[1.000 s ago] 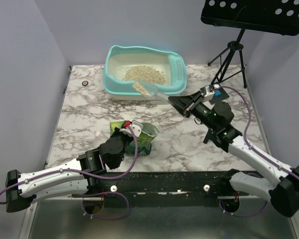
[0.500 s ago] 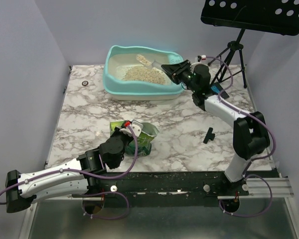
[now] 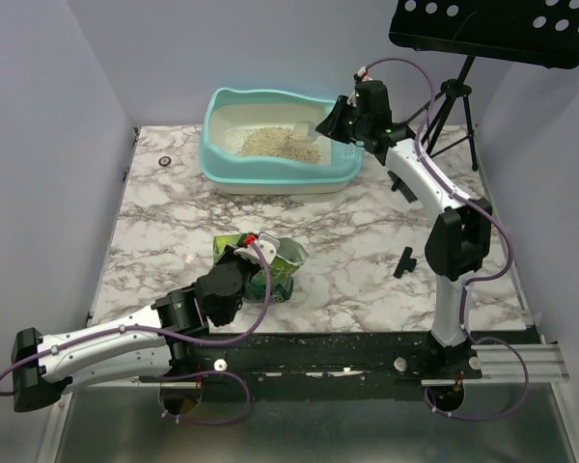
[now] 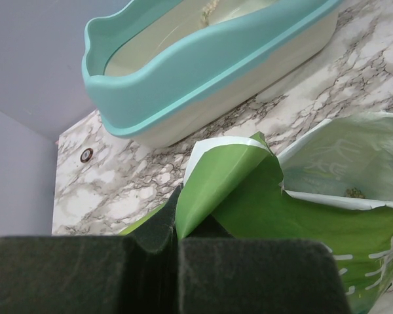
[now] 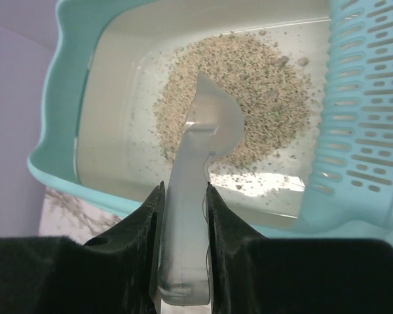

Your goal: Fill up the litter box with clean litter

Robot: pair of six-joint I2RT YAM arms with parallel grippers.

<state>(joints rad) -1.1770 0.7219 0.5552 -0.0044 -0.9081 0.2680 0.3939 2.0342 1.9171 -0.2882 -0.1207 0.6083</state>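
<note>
Tabletop: grey-veined marble pattern.
Walls: pale lilac.
Litter pouch print: unreadable.
Left gripper: closed on pouch flap.
Right gripper: clamps clear scoop over litter box.

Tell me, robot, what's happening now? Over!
Left end effector shut on glossy green litter pouch. Right end effector grips clear plastic scoop over tan litter pile in large turquoise litter box. Slotted turquoise box end beside, not blocking.

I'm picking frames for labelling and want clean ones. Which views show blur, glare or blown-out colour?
Top view: sharp and evenly lit, though the turquoise plastic litter tray's rim glows. Left wrist view: the left claw is a dark blur; the glossy green pouch is crisp. Right wrist view: the clear plastic scoop catches pale glints; tan granules are sharp.
</note>
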